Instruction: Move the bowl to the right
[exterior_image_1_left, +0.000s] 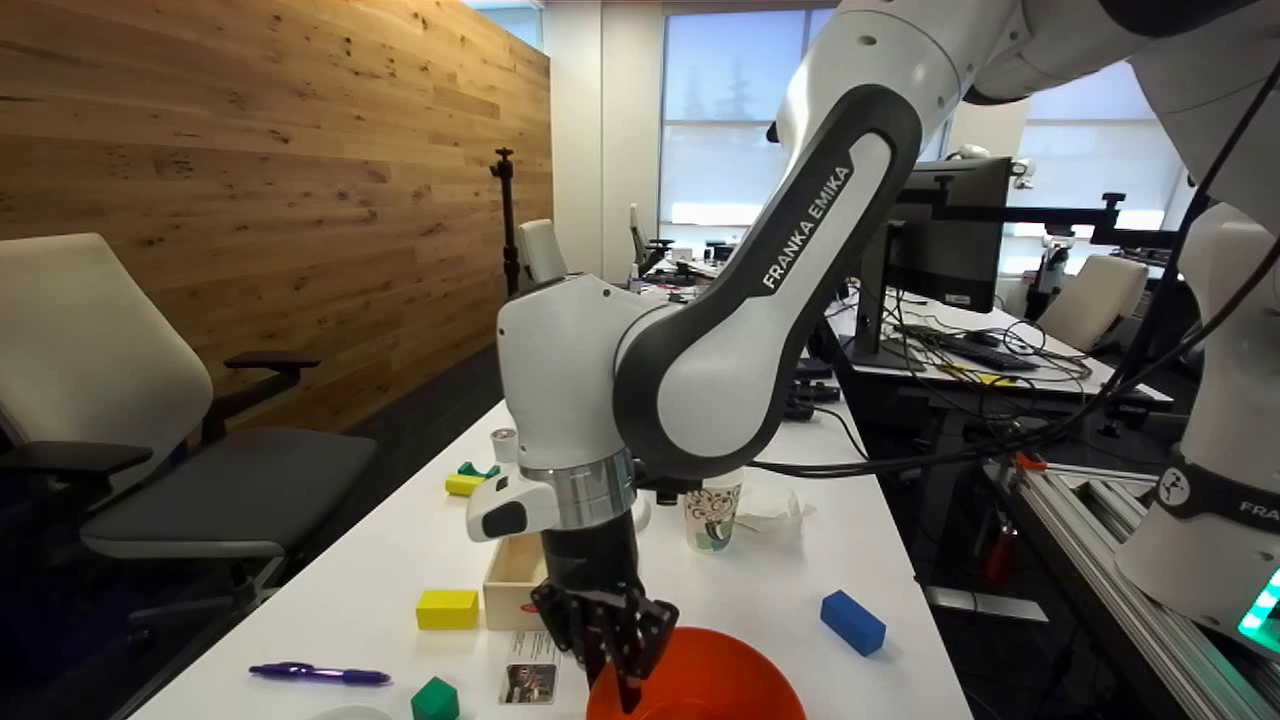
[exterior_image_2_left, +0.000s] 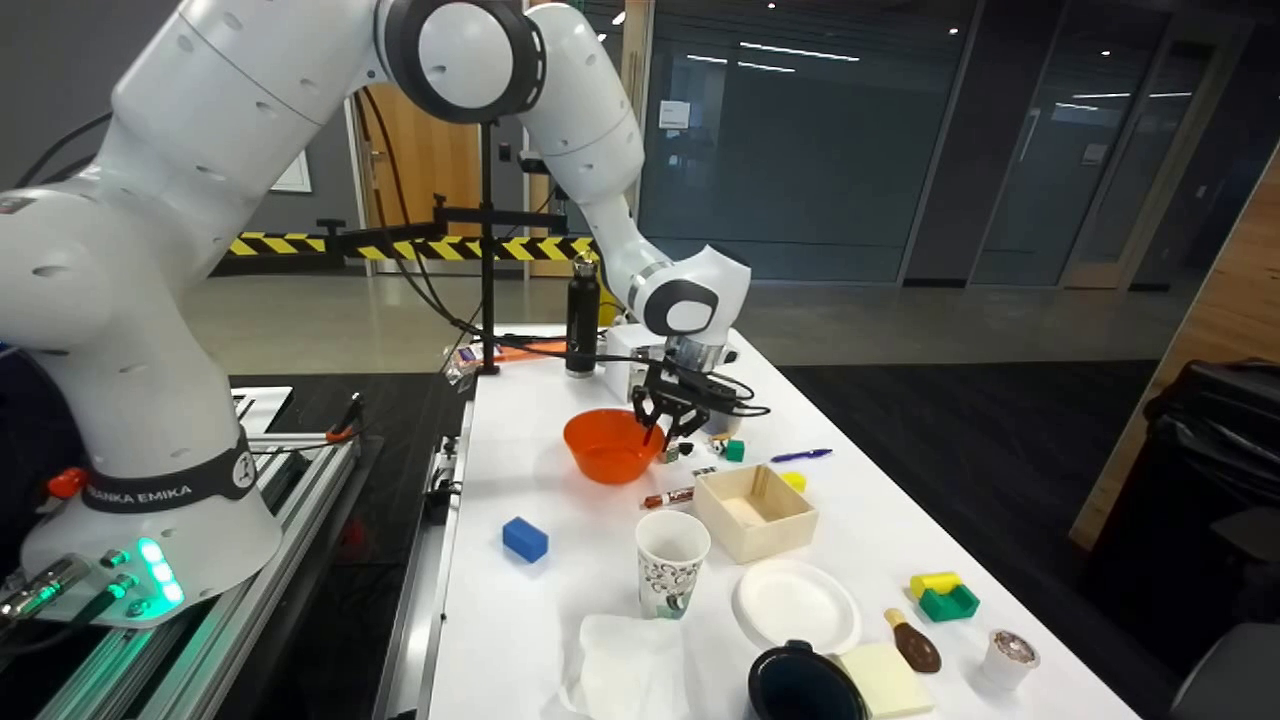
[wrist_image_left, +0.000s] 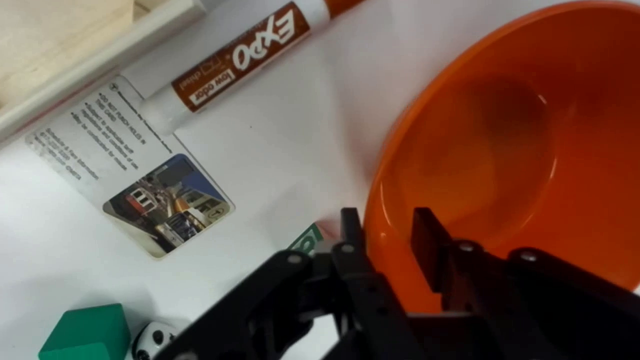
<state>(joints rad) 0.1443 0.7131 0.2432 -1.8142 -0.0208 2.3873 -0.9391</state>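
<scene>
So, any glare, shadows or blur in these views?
In the wrist view, glints inside the orange bowl, soft shadow beside it, gripper fingers slightly blurred; in an exterior view, windows washed out; in an exterior view, light streaks on dark glass.

In an exterior view, the orange bowl (exterior_image_1_left: 718, 676) stands on the white counter (exterior_image_1_left: 880, 695), the claw (exterior_image_1_left: 613, 688) pointing down at the bowl's left rim. Left of the bowl lie a printed card (exterior_image_1_left: 528, 683), a green block (exterior_image_1_left: 436, 699) and, farther out, a purple pen (exterior_image_1_left: 320, 674); right of it, a blue block (exterior_image_1_left: 853, 623); behind it, a paper cup (exterior_image_1_left: 712, 517).
</scene>
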